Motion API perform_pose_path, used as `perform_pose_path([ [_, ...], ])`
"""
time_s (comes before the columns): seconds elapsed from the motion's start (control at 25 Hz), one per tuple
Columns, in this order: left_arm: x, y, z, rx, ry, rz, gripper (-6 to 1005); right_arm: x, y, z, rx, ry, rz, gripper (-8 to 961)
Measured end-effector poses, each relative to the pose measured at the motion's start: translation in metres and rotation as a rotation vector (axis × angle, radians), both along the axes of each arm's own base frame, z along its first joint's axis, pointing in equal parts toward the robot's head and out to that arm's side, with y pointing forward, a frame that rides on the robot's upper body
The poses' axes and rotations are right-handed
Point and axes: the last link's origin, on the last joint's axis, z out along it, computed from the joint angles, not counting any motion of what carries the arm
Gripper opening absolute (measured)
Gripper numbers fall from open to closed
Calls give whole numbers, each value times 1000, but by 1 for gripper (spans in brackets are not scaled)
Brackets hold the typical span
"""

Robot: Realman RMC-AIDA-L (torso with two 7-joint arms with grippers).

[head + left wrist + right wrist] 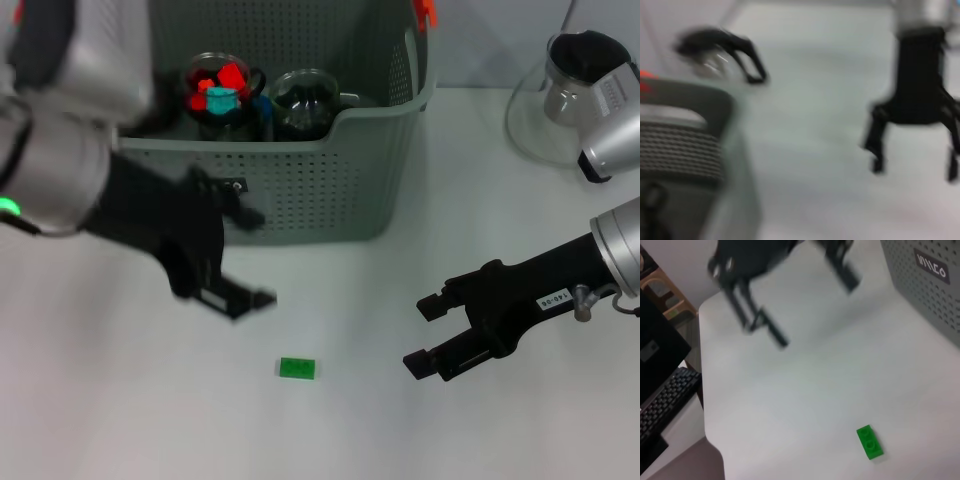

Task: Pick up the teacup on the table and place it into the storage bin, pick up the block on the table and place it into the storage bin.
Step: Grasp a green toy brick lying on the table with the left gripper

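The large grey-green perforated plastic storage bin (330,190) stands at the back of the white surface (330,440). Inside it sit two round glass vessels: one (222,95) holds red and teal pieces, and beside it is a dark clear one (305,100), which may be the teacup, though I cannot tell for sure. If so, the teacup step looks done.

The small flat green plastic block (297,368) lies alone on the surface in front of the bin, apart from both arms, so the block step is not yet begun.

The left hand (235,258) hangs in front of the bin's front wall, up and to the left of the block, with its two black fingers spread open and nothing between them. The right hand (428,335) hovers low to the right of the block, also open and empty.

A glass teapot with a black handle (570,90) stands at the far right, outside the bin.

Next, one hand must come over the block, line its fingers across the narrow sides, go down to the surface and close. The block is thin and flat, so the fingers must reach very low or they will slip off it.
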Motion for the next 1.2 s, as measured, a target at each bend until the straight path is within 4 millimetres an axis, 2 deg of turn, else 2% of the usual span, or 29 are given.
perform_pose_path([
  [0.04,0,0,0,0,0,0,832,0,0,0,1,2,-3,940],
  [0.08,-2,-8,-14,-59,51,-26,831,0,0,0,2,2,-3,940],
  [0.2,-5,-10,-29,-96,109,-45,831,0,1,0,7,2,-4,940],
  [0.48,-12,-2,-73,-119,244,-84,830,-1,2,-1,8,3,-16,941],
  [0.56,-12,-2,-73,-119,244,-84,830,-1,2,-1,10,3,-18,941],
  [0.6,-12,2,-91,-128,304,-81,830,-1,2,-1,10,2,-20,941],
  [0.8,-11,1,-111,-157,367,-86,829,-2,3,-1,12,2,-25,941],
  [1.2,-5,3,-135,-180,419,-113,828,-2,3,-2,12,3,-26,941],
])
